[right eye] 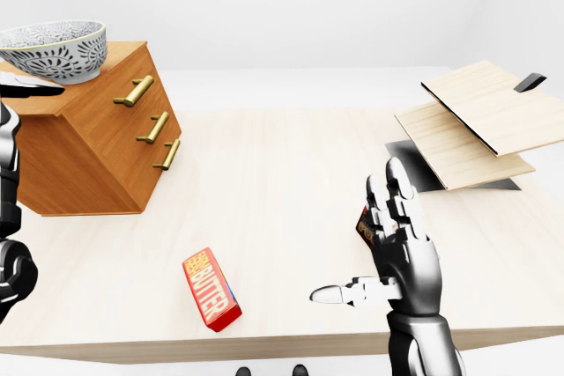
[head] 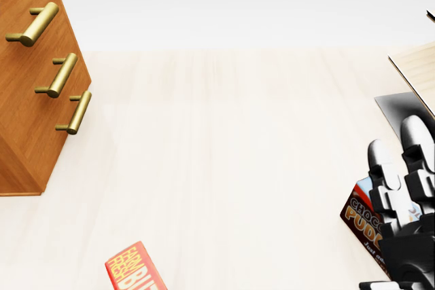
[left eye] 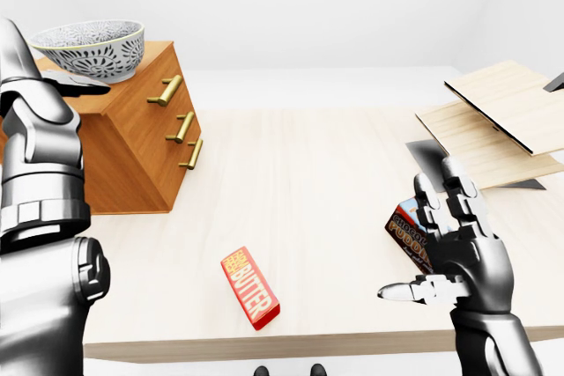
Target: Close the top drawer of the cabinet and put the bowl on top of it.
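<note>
In the left-eye view, the bowl [left eye: 88, 48], grey with a patterned outside, stands upright on top of the wooden cabinet [left eye: 132, 143] at the upper left. The cabinet stands on the pale table [left eye: 308, 165]. The top drawer [left eye: 165, 90] lies flush with the two below it, and their three brass handles form one slanting row. The left hand [left eye: 53, 85] rises along the left edge, with one dark finger lying on the cabinet top just under the bowl. Whether that hand grips anything cannot be told. The right hand [left eye: 454, 253] stands low on the right with nothing in it, its fingers spread upward and its thumb pointing left. Just behind it a brown chocolate pudding box [left eye: 405, 228] lies on the table. A red butter pack [left eye: 250, 288] lies near the table's bottom edge, well apart from both the cabinet and the pudding box. Two overlapping wooden boards [left eye: 498, 121] lie at the upper right on a dark sheet [left eye: 430, 158].

The head view looks more steeply down. It shows the cabinet's drawer side at the left, a corner of the butter pack at the bottom, and the right hand over the pudding box at the lower right. The bowl is out of frame.

The right-eye view shows the same layout, with the bowl on the cabinet top at the upper left and the right hand's fingers splayed.
</note>
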Robot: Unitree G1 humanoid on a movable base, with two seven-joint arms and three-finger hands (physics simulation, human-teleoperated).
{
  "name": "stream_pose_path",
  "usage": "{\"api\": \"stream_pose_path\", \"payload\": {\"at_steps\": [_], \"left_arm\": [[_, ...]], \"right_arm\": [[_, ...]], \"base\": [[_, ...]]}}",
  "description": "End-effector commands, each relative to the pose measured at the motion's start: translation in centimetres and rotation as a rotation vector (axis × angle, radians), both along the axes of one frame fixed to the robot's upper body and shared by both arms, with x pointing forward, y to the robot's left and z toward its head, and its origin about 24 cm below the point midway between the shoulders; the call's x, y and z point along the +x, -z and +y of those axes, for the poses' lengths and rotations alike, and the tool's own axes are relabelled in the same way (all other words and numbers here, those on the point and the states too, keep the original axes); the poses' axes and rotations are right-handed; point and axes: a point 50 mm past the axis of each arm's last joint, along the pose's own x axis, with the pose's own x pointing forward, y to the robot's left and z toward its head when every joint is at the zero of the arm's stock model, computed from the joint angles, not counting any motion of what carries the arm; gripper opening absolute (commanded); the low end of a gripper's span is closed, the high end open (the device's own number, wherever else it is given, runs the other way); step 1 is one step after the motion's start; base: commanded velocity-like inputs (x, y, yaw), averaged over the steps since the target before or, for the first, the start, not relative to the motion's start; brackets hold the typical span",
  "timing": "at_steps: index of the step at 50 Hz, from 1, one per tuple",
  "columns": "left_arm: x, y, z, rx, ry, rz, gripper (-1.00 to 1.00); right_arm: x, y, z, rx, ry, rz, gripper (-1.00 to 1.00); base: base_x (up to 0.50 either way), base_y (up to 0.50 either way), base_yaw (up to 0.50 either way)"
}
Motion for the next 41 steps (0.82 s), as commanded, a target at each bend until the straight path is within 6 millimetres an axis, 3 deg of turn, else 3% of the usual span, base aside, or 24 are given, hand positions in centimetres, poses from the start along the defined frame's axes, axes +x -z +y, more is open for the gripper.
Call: {"api": "stream_pose_path", "payload": {"at_steps": [1, 7, 11, 15, 22, 24, 28, 29, 34, 37, 41], "left_arm": [[-0.9, -1.4, -0.4, 0.035, 0.035, -0.059, 1.0], [-2.9, -2.9, -2.5, 0.106, 0.167, -0.151, 1.0], [-4.7, -3.4, -5.2, 0.2, 0.256, -0.206, 1.0], [-7.7, -4.1, -8.6, 0.274, 0.431, -0.267, 1.0], [-11.7, -3.9, -12.3, 0.342, 0.631, -0.338, 1.0], [-13.8, -3.6, -14.1, 0.383, 0.734, -0.359, 1.0], [-15.2, -3.4, -15.3, 0.437, 0.76, -0.374, 1.0], [-17.2, -3.1, -16.6, 0.494, 0.835, -0.389, 1.0], [-20.4, -2.4, -18.4, 0.581, 0.925, -0.409, 1.0], [-21.5, -2.1, -19.0, 0.61, 0.94, -0.409, 1.0], [-20.3, -1.1, -19.1, 0.552, 0.852, -0.186, 1.0]], "right_arm": [[0.0, 0.1, 0.0, 0.0, -0.002, 0.002, 1.0], [0.0, 0.1, 0.0, 0.001, -0.002, 0.006, 1.0], [0.1, 0.2, 0.1, -0.001, -0.004, 0.013, 1.0], [0.0, 0.1, 0.0, 0.001, -0.003, 0.007, 1.0], [-0.2, -0.1, -0.1, 0.001, -0.001, -0.002, 1.0], [-0.1, 0.0, -0.1, 0.001, 0.0, -0.003, 1.0], [-0.1, 0.0, -0.1, 0.0, -0.001, -0.003, 1.0], [0.0, 0.0, -0.1, 0.0, -0.002, 0.0, 1.0], [0.0, 0.1, 0.0, 0.0, -0.004, 0.004, 1.0], [0.0, 0.1, 0.0, 0.0, -0.005, 0.006, 1.0], [-0.1, 0.1, 0.0, 0.0, -0.005, 0.007, 1.0]], "base": [[0.0, 0.0, 0.0], [0.0, 0.0, 0.0], [0.0, 0.0, 0.0], [0.0, 0.0, 0.0], [0.0, 0.0, 0.0], [0.0, 0.0, 0.0], [0.0, 0.0, 0.0], [0.0, 0.0, 0.0], [0.0, 0.0, 0.0], [0.0, 0.0, 0.0], [0.0, 0.0, 0.0]]}}
